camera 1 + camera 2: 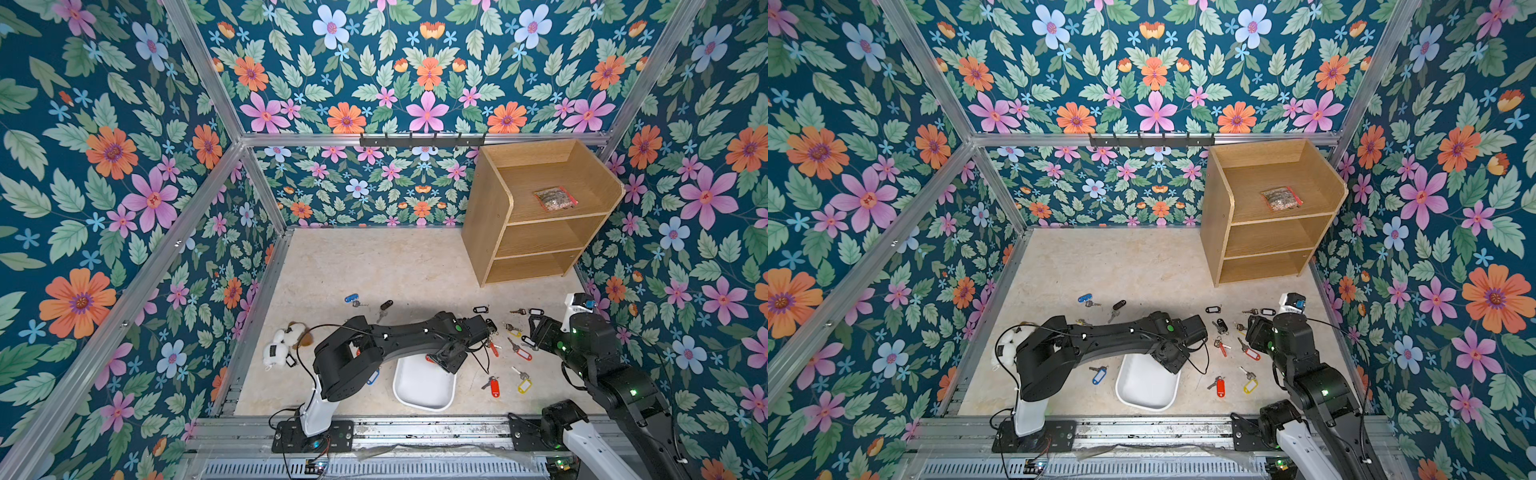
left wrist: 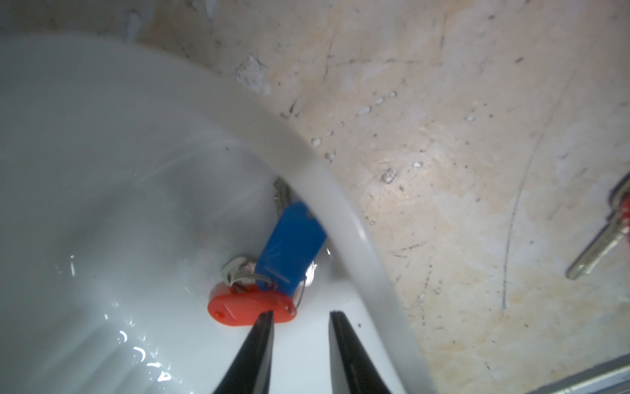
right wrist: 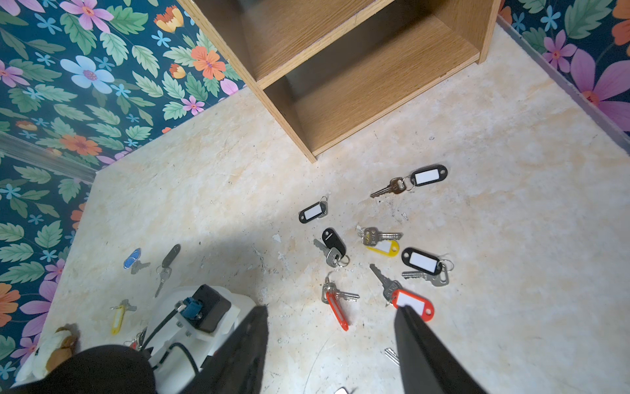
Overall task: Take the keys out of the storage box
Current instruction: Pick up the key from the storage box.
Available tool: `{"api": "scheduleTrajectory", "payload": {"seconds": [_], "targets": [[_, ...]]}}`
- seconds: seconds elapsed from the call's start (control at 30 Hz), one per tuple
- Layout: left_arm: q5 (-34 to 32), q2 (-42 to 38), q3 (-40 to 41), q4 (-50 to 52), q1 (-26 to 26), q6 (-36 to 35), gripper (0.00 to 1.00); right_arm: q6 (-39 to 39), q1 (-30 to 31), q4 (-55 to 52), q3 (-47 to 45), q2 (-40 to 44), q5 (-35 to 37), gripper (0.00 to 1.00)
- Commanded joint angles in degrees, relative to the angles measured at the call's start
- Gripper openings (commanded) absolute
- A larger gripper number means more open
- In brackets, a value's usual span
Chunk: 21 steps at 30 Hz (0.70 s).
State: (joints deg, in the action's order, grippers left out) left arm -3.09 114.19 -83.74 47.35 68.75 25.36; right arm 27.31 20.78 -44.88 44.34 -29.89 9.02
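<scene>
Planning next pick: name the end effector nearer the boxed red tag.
Left. Left end effector is inside the storage box at the red tag; right end effector is outside, over loose keys.

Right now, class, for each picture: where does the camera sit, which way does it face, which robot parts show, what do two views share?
Top views: high above the bases, facing down at table, shelf unit, storage box; left arm, right arm show.
Left wrist: on left arm, facing down into storage box at red-tagged key, blue-tagged key; open left end effector shows.
Right wrist: on right arm, facing down at scattered keys, shelf unit; open right end effector, left arm show.
Shared: shelf unit, top and right wrist views.
</scene>
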Motion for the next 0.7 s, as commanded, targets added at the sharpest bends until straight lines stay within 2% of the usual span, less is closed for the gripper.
{"api": "scheduleTrajectory", "payload": {"seconds": [0.0, 0.3, 0.63, 0.67], "targets": [[-0.7, 0.6, -0.8, 0.8, -0.1, -0.8, 0.34, 0.0, 0.1, 1.0, -0.3, -0.1, 0.6, 0.63], [-0.8, 2.8, -2.8, 3.1, -0.1, -1.9, 0.28, -0.1, 0.0, 0.9, -0.3, -0.2, 0.6, 0.63], [-1.2, 2.5, -2.2, 3.3, -0.1, -0.9, 0.00, 0.0, 0.0, 1.0, -0.3, -0.2, 0.6, 0.63], [-1.2, 2.3, -2.1, 3.2, -0.2, -0.7, 0.00, 0.0, 0.0, 1.0, -0.2, -0.1, 0.5, 0.63]]}}
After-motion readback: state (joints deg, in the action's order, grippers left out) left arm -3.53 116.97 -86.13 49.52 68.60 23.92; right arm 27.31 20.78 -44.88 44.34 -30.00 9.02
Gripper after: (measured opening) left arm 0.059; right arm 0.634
